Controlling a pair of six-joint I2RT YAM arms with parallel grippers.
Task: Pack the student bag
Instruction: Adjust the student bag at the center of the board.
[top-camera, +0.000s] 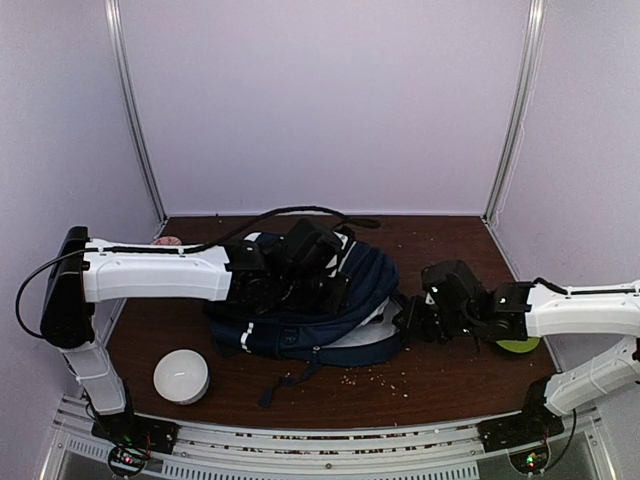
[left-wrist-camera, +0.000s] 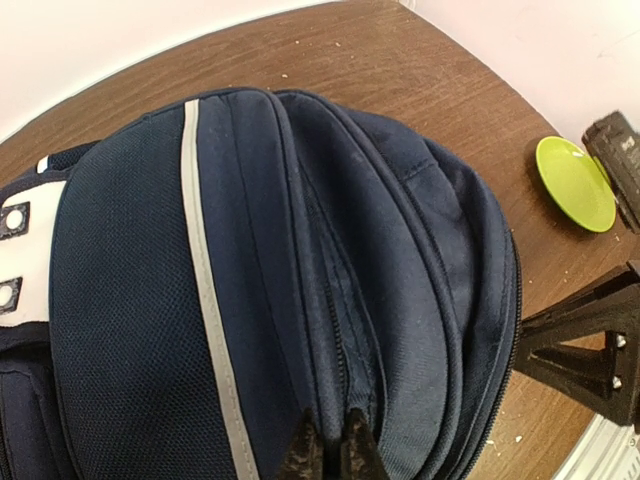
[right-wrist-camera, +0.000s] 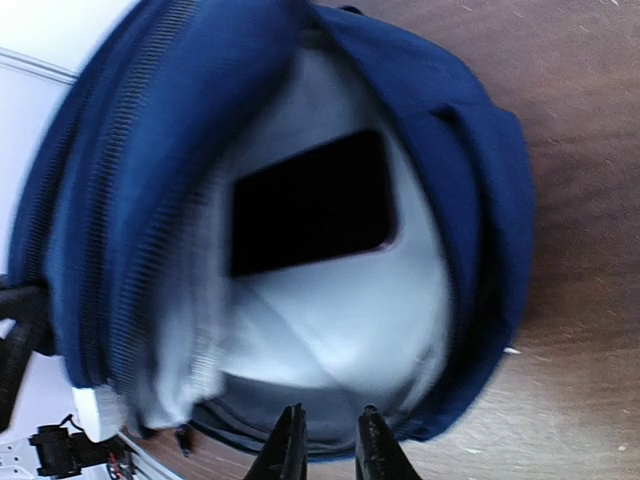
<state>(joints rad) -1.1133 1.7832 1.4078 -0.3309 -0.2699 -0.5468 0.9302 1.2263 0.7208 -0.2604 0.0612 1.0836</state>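
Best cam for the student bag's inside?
Right wrist: it looks straight into the open student bag, showing grey lining and a dark flat item inside. Top external catches only a sliver of lining; left wrist shows just the navy outside.

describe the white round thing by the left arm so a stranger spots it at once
Find the navy backpack in the middle of the brown table. Near the front left corner, apart from it, sits a low white round bowl. The round plate on the right, by contrast, is lime green.

Even light; student bag (right-wrist-camera: 480, 180) smeared (right wrist).
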